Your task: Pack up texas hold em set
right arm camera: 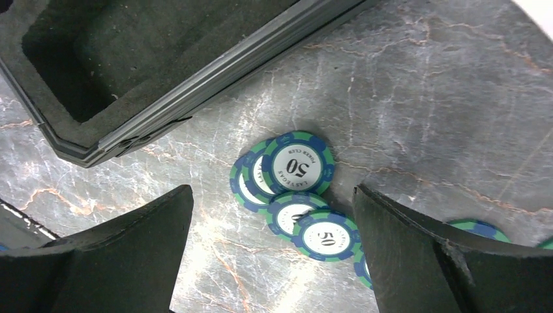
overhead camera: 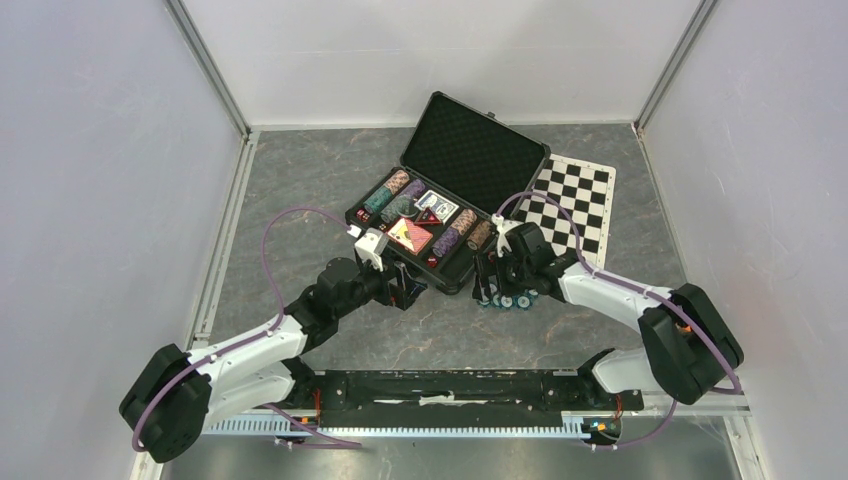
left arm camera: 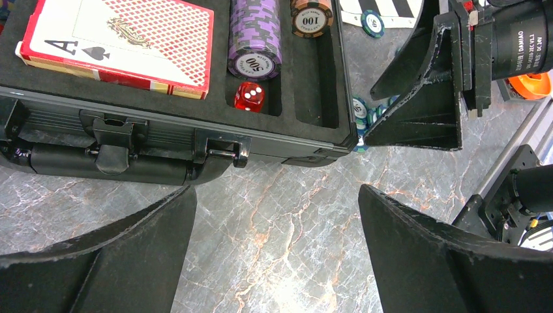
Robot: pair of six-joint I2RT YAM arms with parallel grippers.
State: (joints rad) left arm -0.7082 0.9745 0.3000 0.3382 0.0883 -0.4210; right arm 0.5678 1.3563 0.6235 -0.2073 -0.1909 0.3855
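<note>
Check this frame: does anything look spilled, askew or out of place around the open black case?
Yes. Several blue-and-green striped poker chips marked 50 lie loose and overlapping on the grey marbled tabletop, just outside a corner of the black foam-lined case, whose nearest slot is empty.

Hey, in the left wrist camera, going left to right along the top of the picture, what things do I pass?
red card deck → purple chip stack → brown chip stack → loose teal chip on the table, just outside the case.
</note>
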